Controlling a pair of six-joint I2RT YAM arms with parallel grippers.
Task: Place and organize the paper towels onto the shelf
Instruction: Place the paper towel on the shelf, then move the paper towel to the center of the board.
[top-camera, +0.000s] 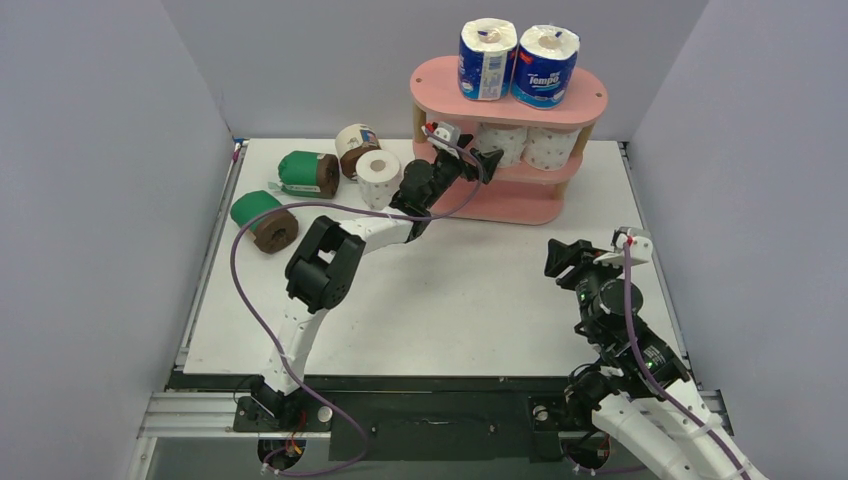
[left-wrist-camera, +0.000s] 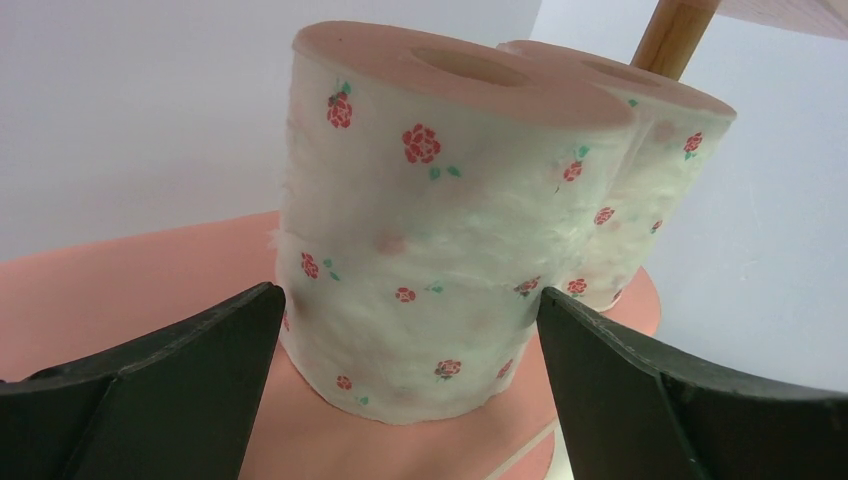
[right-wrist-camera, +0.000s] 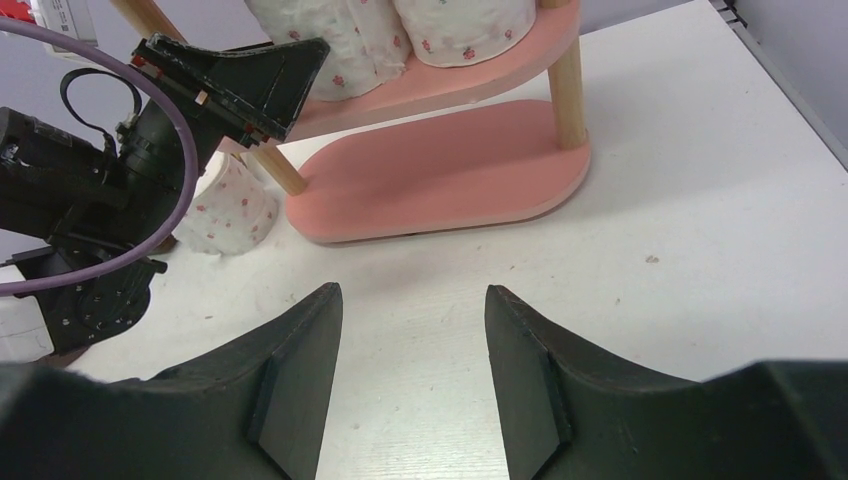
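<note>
Left claw (left-wrist-camera: 408, 293) flanking dotted roll (left-wrist-camera: 440, 220), post (left-wrist-camera: 672, 38) behind

Left arm (top-camera: 320, 265) and right arm (top-camera: 620, 330): each is showing white moulded link shells alternating with blocky black joint housings. A purple cable (top-camera: 240, 270) is running loosely along each arm to a small white box (top-camera: 445, 132) at the wrist. The left fingers (left-wrist-camera: 150, 390) and right fingers (right-wrist-camera: 290, 390) are appearing as matte black wedge-shaped plates with stepped, ridged faces.
</note>
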